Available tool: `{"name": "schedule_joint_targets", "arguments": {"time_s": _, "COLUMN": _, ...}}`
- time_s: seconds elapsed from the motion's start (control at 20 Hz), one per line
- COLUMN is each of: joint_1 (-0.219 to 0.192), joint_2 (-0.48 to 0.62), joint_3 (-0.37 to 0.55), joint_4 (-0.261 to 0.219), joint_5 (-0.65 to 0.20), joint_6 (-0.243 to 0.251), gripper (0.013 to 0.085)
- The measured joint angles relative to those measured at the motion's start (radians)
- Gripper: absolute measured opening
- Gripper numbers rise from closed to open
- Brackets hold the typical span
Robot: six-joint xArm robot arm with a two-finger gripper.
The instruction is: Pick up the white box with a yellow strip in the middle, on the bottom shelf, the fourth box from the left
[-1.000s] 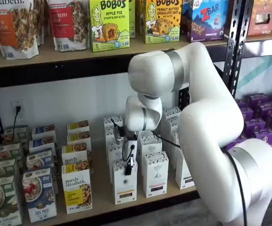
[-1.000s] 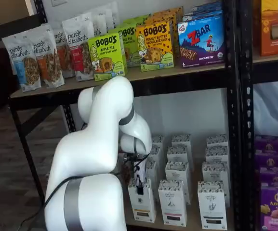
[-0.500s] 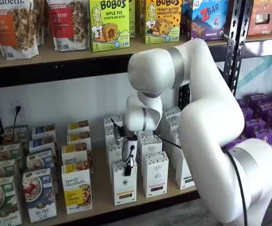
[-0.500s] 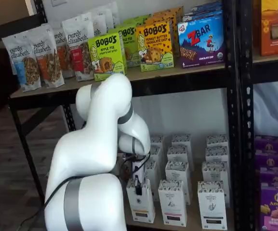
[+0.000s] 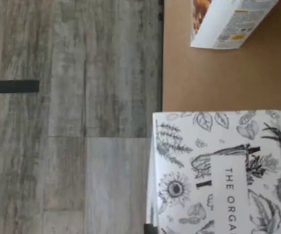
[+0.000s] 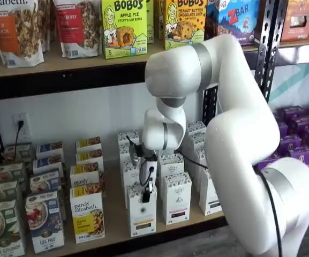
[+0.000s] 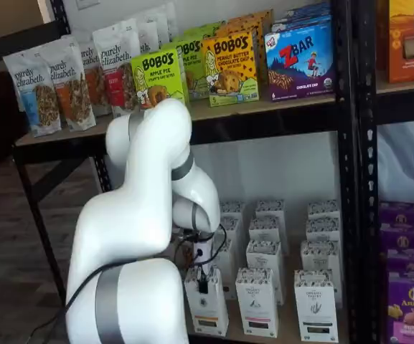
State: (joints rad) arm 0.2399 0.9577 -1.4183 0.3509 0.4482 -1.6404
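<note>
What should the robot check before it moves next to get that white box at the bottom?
1. The gripper is at the top of the white box: ok, in both shelf views.
2. The fingers are closed on the box: ok, the box moves with the gripper.
3. The box is just off the bottom shelf: ok.
4. The neighbouring carton stands apart from it: ok, a narrow gap shows.
5. The wrist view shows the box's leafy black-and-white top: ok.

White box (image 6: 142,212) upright at front edge of bottom shelf (image 6: 114,224); tall, slim, speckled botanical-print top (image 5: 223,170), dark emblem mid-front, dull yellow band low on front (image 7: 207,312).
</note>
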Motion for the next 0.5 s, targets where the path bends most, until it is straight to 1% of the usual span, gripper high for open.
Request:
{"name": "schedule_joint_targets", "arguments": {"time_s": 0.2, "joint_1": 0.007, "joint_2": -0.049, "joint_3": 0.074, "joint_4": 0.012, "joint_5": -0.018, "joint_6": -0.007, "gripper": 0.049}}
{"name": "schedule_joint_targets", "arguments": {"time_s": 0.35, "joint_1": 0.021, "joint_2": -0.11, "joint_3": 0.173, "joint_4": 0.018, "joint_5": -0.044, "joint_6": -0.005, "gripper": 0.049}}
{"name": "schedule_joint_targets", "arguments": {"time_s": 0.5, "joint_1": 0.037, "joint_2": -0.167, "joint_3": 0.269, "joint_4": 0.051, "joint_5": -0.079, "joint_6": -0.026, "gripper": 0.049}}
